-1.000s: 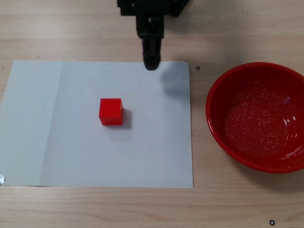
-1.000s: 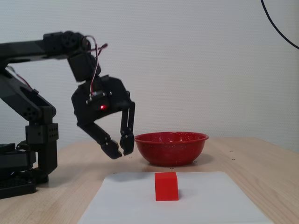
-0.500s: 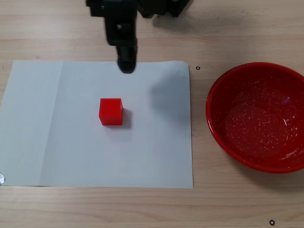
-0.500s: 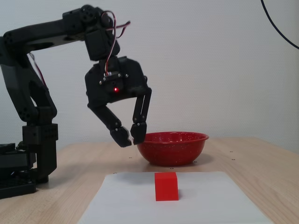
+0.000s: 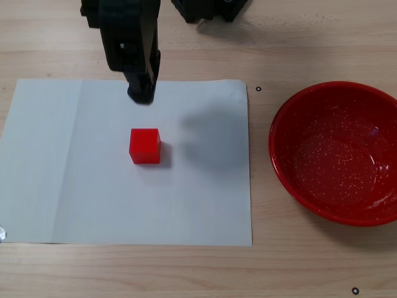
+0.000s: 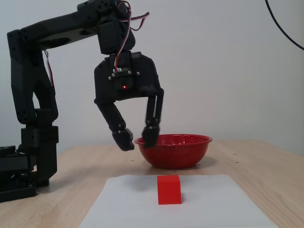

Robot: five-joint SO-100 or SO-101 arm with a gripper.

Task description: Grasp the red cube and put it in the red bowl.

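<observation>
The red cube [image 5: 145,146] sits on a white sheet of paper [image 5: 74,186], near its middle; it also shows in a fixed view [image 6: 169,189] near the paper's middle. The red bowl [image 5: 338,152] stands on the wooden table to the right of the paper, empty, and shows behind the cube in a fixed view [image 6: 173,149]. My black gripper [image 6: 137,139] hangs in the air above the table, open and empty, its fingertips apart. In a fixed view the gripper [image 5: 141,93] is beyond the cube, over the paper's far edge.
The arm's black base [image 6: 28,161] stands at the left in a fixed view. Small black marks [image 5: 258,89] dot the table beside the paper. A dark cable [image 6: 285,28] hangs at the upper right.
</observation>
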